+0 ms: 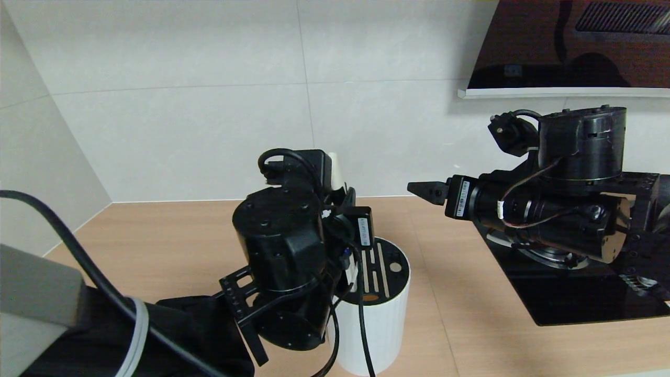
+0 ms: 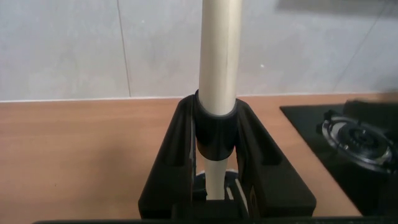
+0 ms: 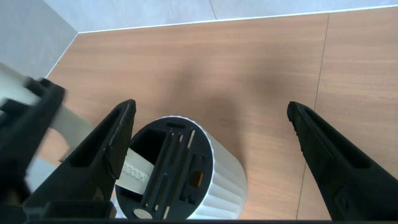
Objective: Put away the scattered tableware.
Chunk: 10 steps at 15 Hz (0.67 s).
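Observation:
A white ribbed cylindrical holder (image 1: 384,309) with a black slotted top stands on the wooden counter (image 1: 172,235). My left gripper (image 2: 216,124) is right above it, shut on a cream-handled utensil (image 2: 219,56) by the black collar, handle pointing up. The utensil's lower end (image 3: 134,171) dips into a slot of the holder (image 3: 211,180). The handle's tip (image 1: 336,170) sticks up behind my left wrist. My right gripper (image 3: 210,109) hangs open above the holder, holding nothing; in the head view it (image 1: 426,191) sits to the holder's right and higher.
A black cooktop (image 1: 576,298) with a round burner (image 2: 360,140) lies on the right of the counter, under my right arm. A dark range hood (image 1: 576,47) hangs top right. White tiled walls close the back and left.

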### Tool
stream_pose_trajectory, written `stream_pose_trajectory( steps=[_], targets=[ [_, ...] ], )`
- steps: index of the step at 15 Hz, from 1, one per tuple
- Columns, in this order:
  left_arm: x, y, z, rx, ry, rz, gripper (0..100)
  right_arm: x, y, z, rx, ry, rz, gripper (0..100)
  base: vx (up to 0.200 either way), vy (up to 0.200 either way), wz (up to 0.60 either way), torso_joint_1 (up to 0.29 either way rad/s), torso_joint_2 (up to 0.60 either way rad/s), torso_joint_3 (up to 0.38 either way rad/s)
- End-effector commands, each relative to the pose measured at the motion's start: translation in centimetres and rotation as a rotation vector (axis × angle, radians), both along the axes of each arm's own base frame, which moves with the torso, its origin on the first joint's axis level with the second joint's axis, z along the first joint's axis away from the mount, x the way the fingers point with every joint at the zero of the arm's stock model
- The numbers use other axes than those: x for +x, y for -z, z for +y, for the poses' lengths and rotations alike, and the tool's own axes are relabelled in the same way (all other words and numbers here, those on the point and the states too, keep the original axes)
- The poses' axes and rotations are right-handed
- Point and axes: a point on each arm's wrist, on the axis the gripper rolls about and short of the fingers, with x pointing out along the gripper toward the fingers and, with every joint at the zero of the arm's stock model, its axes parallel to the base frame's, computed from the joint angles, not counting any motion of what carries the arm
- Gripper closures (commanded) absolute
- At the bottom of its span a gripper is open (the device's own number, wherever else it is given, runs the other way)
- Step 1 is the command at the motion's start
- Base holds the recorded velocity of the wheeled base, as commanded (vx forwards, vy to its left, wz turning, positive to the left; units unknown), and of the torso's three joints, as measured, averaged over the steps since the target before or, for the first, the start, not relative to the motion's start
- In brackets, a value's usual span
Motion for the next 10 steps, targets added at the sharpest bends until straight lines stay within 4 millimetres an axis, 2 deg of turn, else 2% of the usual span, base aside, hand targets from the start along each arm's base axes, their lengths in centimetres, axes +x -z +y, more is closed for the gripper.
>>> stream_pose_trajectory(
  steps=[1, 10],
  targets=[
    [0.2, 0.8, -0.2, 0.017, 0.0, 0.014, 100, 0.0, 0.0, 0.0, 0.001, -0.001, -0.001, 0, 0.0, 0.0, 0.0, 0.0, 0.0, 0.0],
    [0.4, 3.5, -1.1, 0.048, 0.013, 0.07, 100, -0.1, -0.2, -0.1, 0.004, 0.001, -0.005, 0, 0.0, 0.0, 0.0, 0.0, 0.0, 0.0]
  ],
)
